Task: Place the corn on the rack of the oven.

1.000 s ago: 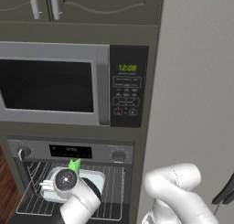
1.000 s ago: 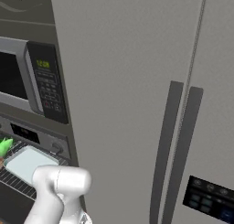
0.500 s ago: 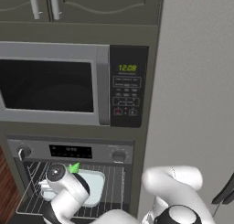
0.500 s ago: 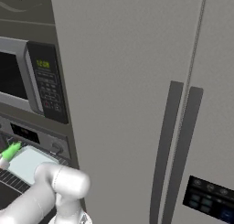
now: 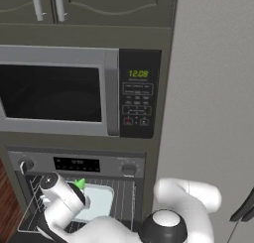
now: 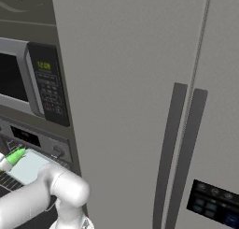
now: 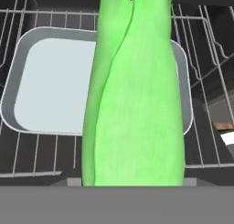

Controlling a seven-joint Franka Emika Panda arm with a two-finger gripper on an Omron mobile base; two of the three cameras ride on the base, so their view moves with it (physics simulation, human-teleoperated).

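Nearest the hand camera, the corn [image 7: 135, 95] runs straight up the middle from 6 o'clock to 12 o'clock, so the claw is closed on its near end, with the fingertips hidden behind the husk. From the left base view the corn's green tip [image 5: 79, 182] pokes out at about 1 o'clock of the white wrist, just above the far edge of the pale tray [image 5: 96, 202]; from the right base view it [image 6: 16, 155] sits at the tray's 10 o'clock corner. Below the cob lies the tray [image 7: 50, 81], resting on the rack [image 7: 41, 150], whose wires show bare along the tray's 6 o'clock side and at 3 o'clock. Beyond that is the dark cavity of the oven [image 5: 129, 160], under the control strip with its knobs. The corn hangs over the tray rather than over open wires, so to do this step well I would judge that the hand should shift toward the bare strip of rack at 3 o'clock, lower until the cob is just above the wires, lay it across them so it cannot slip between or roll, and only then release. Letting go from height risks it bouncing into the tray.
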